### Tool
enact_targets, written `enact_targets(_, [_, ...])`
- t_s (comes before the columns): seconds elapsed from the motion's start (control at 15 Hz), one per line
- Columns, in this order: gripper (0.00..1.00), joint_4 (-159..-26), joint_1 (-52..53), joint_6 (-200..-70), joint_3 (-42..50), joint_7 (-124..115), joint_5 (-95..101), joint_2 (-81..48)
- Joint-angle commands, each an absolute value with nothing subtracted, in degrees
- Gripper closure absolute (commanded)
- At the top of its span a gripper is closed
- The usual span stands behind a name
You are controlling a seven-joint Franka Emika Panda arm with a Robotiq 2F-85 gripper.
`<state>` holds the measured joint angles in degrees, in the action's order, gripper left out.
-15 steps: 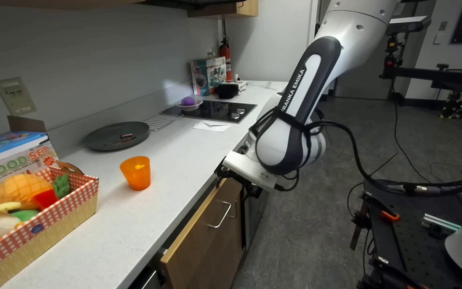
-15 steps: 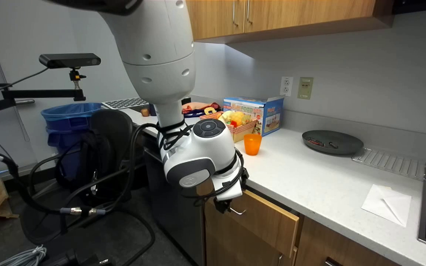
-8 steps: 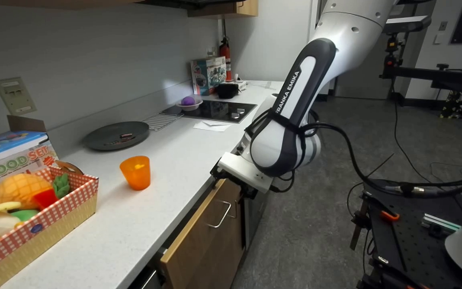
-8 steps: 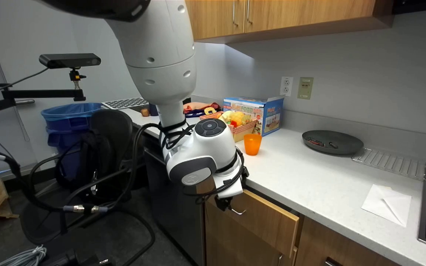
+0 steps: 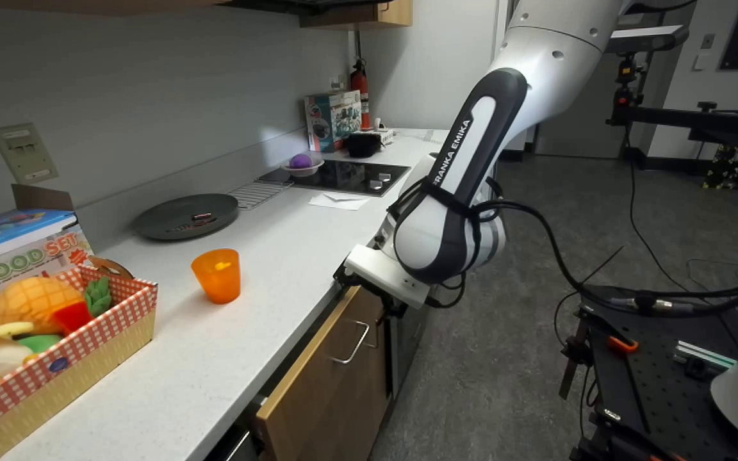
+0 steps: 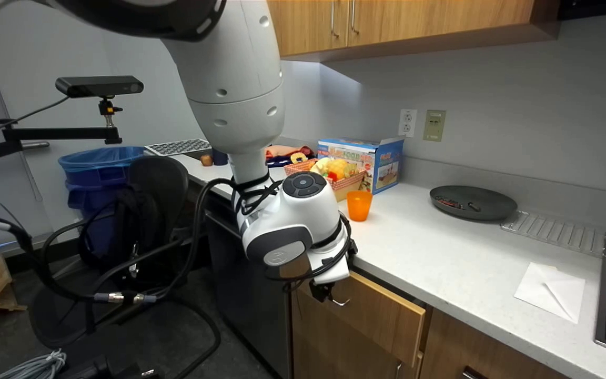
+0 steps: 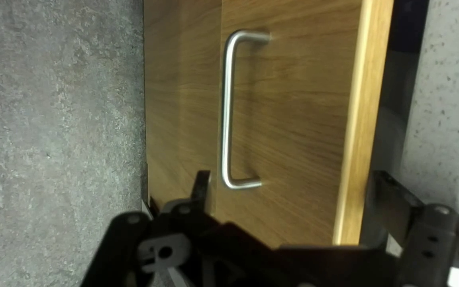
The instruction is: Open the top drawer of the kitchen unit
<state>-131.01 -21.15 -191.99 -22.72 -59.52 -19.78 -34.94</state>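
One basket (image 5: 103,349) far left in an exterior view, then a pan (image 5: 186,214) and a cup (image 5: 216,276), all on the table (image 5: 279,269), unmoved over the last second. Next rightward, just below the table's edge, the drawer (image 7: 293,119): topmost in the unit (image 6: 453,347), ajar, with no wider a gap than a second ago, so likely leaving the task part done. On its front, the handle (image 7: 227,107), held by nothing. Farther right, the end effector (image 7: 293,181), shifted a little closer to the table during that second; probably lining up to hook the front's edge and pull. In the wrist view, spread wide, with one finger (image 7: 201,189) on the face side and the other over the gap; contact too unclear to call. Last, the arm (image 5: 457,157), slanting down from upper right, bent low beside the drawer.
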Motion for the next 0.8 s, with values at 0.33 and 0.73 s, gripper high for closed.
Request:
enact_targets(0.33, [0.0, -128.1, -18.8, -189.2, -20.6, -59.3, -21.6, -36.5])
enact_targets(0.73, [0.0, -130.6, -18.0, -188.5, -19.6, -59.2, -23.1, -34.7])
